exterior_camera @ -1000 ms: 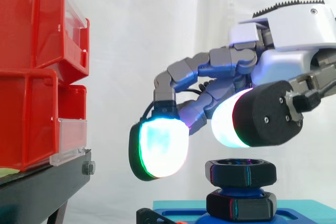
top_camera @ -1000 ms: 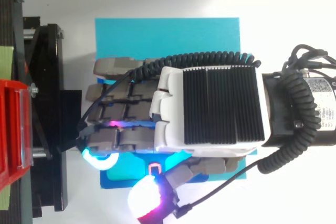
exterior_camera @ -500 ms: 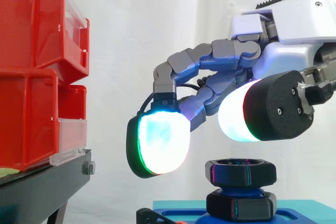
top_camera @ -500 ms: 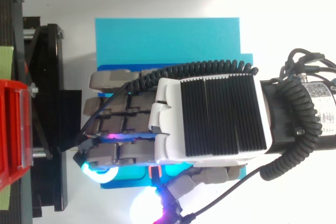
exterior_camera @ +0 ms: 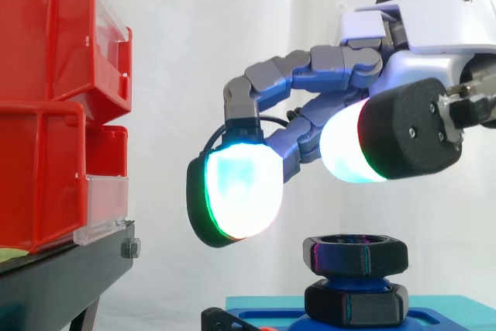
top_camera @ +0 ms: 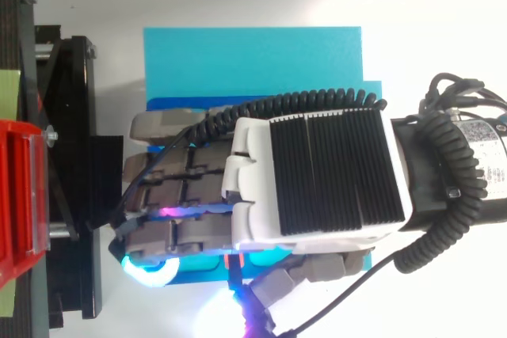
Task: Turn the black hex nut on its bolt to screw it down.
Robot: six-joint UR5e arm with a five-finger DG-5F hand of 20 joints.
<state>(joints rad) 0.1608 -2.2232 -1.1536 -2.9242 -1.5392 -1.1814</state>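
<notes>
A black hex nut (exterior_camera: 355,254) sits at the top of a blue bolt, above a second black nut (exterior_camera: 355,304) lower on the same bolt. The bolt stands on a blue base (exterior_camera: 260,318) over a teal plate (top_camera: 253,61). My hand (exterior_camera: 434,36) hovers above the nut without touching it. Its fingers arch downward, and one glowing fingertip (exterior_camera: 236,195) hangs left of the nut and slightly higher. The thumb pad (exterior_camera: 349,151) glows well above the nut. Nothing is held between them. In the top view the hand (top_camera: 317,176) covers the nut.
Red bins (exterior_camera: 54,106) are stacked on a black stand (exterior_camera: 70,269) to the left, close to the fingertip. A white curtain hangs behind. The teal plate extends beyond the hand toward the far side in the top view.
The hand has risen: the thumb pad, close above the nut a second ago, now stands clearly higher. The fingertip has also lifted slightly. The nut has not moved.
</notes>
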